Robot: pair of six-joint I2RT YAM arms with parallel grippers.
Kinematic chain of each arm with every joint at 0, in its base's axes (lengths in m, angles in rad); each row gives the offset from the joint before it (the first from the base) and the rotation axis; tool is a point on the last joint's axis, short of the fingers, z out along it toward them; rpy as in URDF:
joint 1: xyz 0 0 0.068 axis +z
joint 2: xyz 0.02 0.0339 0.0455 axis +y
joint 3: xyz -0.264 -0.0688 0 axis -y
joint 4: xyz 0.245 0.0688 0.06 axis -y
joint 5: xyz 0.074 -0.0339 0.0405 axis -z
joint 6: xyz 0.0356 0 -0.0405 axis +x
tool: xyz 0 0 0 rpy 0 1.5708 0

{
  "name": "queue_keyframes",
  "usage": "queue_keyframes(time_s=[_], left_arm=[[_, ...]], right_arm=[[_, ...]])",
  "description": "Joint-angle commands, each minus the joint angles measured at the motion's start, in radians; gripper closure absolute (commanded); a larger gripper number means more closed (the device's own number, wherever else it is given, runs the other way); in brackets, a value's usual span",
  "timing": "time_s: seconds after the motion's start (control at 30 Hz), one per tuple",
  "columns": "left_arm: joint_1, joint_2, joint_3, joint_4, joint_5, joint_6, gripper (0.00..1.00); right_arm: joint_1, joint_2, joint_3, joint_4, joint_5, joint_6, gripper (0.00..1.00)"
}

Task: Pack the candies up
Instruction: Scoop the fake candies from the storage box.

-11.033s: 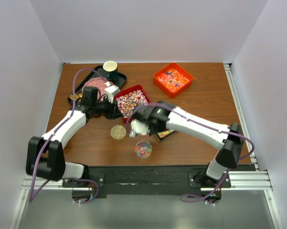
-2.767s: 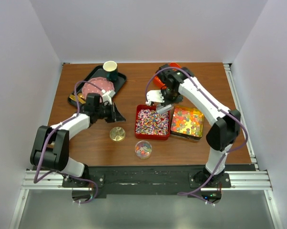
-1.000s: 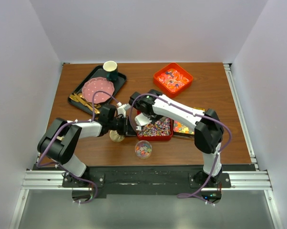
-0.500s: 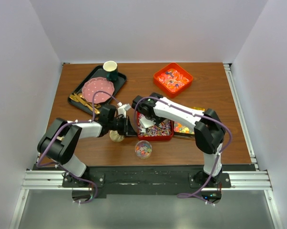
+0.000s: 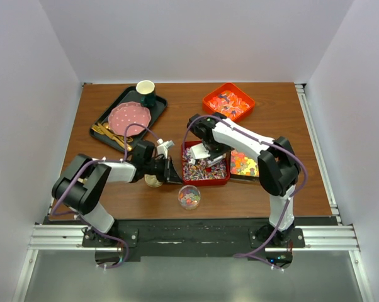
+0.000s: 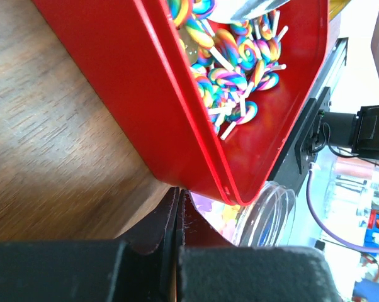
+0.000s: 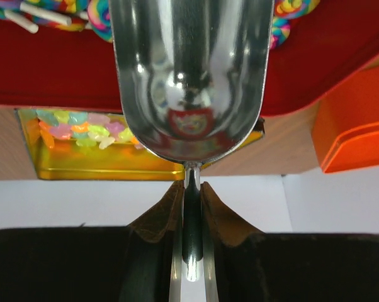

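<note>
Now the right gripper (image 7: 191, 187) clamps the scoop (image 7: 189, 75) over the candies (image 6: 230, 82) (left gripper (image 6: 179, 198) closed, empty).

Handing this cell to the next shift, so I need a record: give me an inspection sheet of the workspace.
Surface: brown wooden table, no damage seen.
Job's things: swirl lollipops in a red square tray; jelly candies in a gold tin; wrapped candies in an orange tray; mixed candies in a clear round jar.
Clutter: round gold lid, partly hidden by the left hand; black tray with pink plate, green cup, gold cutlery.
Hands: left hand shut, empty, at the red tray's corner; right hand shut on a silver metal scoop over the red tray.
Cables: purple cables along both arms, no snag seen.
Surroundings: white walls; metal rail at the near edge.
</note>
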State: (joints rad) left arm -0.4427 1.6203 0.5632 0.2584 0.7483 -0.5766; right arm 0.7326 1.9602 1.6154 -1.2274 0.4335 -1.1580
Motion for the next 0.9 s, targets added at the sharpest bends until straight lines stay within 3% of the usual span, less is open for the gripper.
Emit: queue_keyframes(time_s=[0.0, 0.4, 0.57, 0.8, 0.87], left_arm=[[-0.014, 0.033, 0.049, 0.061, 0.051, -0.023, 1.00], [-0.013, 0.072, 0.075, 0.130, 0.066, -0.080, 1.00], [-0.001, 0.089, 0.086, 0.160, 0.072, -0.124, 1.00], [0.039, 0.101, 0.102, 0.147, 0.080, -0.128, 1.00], [0.047, 0.104, 0.115, 0.128, 0.082, -0.117, 1.00]], right_arm=[[0.017, 0.035, 0.006, 0.065, -0.087, -0.051, 1.00], [0.123, 0.031, -0.126, 0.177, -0.113, -0.068, 1.00], [0.122, 0.161, 0.075, 0.029, -0.359, 0.243, 1.00], [0.096, 0.118, 0.034, 0.091, -0.487, 0.365, 1.00], [0.087, 0.109, 0.017, 0.126, -0.460, 0.426, 1.00]])
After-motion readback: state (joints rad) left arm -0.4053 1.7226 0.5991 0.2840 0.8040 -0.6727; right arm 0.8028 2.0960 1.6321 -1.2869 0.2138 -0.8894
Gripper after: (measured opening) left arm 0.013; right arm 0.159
